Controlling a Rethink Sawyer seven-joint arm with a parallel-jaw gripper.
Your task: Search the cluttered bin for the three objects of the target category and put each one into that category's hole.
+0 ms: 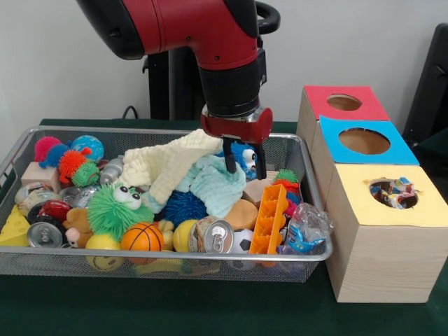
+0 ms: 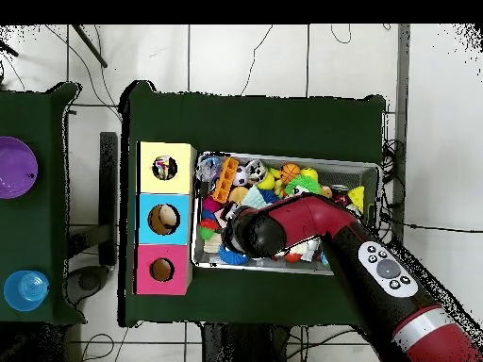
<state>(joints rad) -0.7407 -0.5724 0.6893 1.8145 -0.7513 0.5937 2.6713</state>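
Note:
My gripper [image 1: 245, 164] hangs over the right-centre of the wire mesh bin [image 1: 140, 257]. It is open, its dark fingers [image 1: 229, 162] standing on either side of a blue fuzzy toy with googly eyes [image 1: 243, 154]. Whether they touch the toy is unclear. Right of the bin stand three wooden boxes with holes: red top [image 1: 344, 102], blue top [image 1: 364, 141] and yellow top [image 1: 393, 194], the last with crumpled wrappers inside. A crumpled plastic wrapper [image 1: 306, 227] lies at the bin's near right corner. In the overhead view the arm [image 2: 283, 226] hides the gripper.
The bin holds a cream cloth [image 1: 175, 164], teal cloth [image 1: 213, 185], green fuzzy toy [image 1: 119, 206], basketball [image 1: 142, 236], cans [image 1: 213, 236], an orange block [image 1: 269, 218], a cheese wedge [image 1: 14, 227] and spiky balls. A purple plate [image 2: 14, 167] and blue cup [image 2: 26, 287] sit on a separate table.

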